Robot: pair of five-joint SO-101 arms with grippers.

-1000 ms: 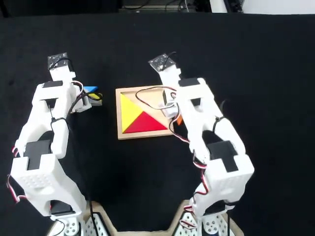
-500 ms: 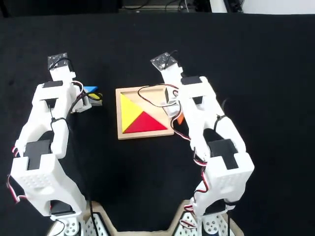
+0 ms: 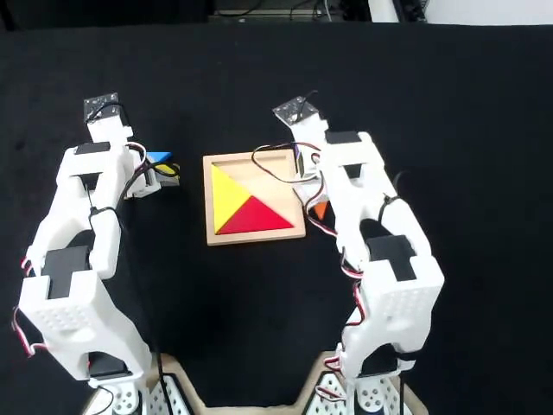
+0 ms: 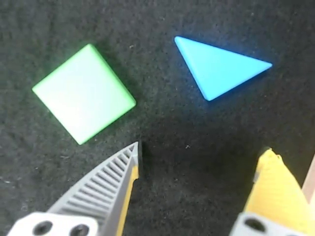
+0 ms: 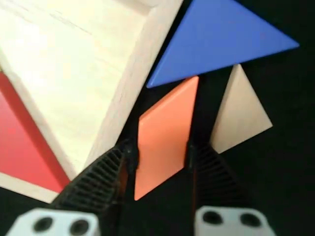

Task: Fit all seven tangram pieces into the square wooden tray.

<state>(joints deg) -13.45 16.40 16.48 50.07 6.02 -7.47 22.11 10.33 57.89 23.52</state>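
The orange piece [image 5: 165, 132] lies on the black worktop [image 5: 275, 172], just outside the wall of the wooden tray [image 5: 133, 83]. The right tool [image 5: 160, 156] is still part open around it, one jaw beside each long side. It looks like a thin, stiff, light slab with smooth painted faces, so I'd expect it to slip or twist if pinched near a corner. A hold across the two parallel long edges near the middle seems sound. It's a slanted four-sided piece. Its long axis runs nearly alongside the tray wall, and its far end points toward the dark blue triangle [image 5: 216, 37], with the pale triangle [image 5: 238, 110] just beside it. The left tool [image 4: 202, 152] hangs wide open and empty over the worktop, near a green square [image 4: 83, 93] and a light blue triangle [image 4: 219, 66].
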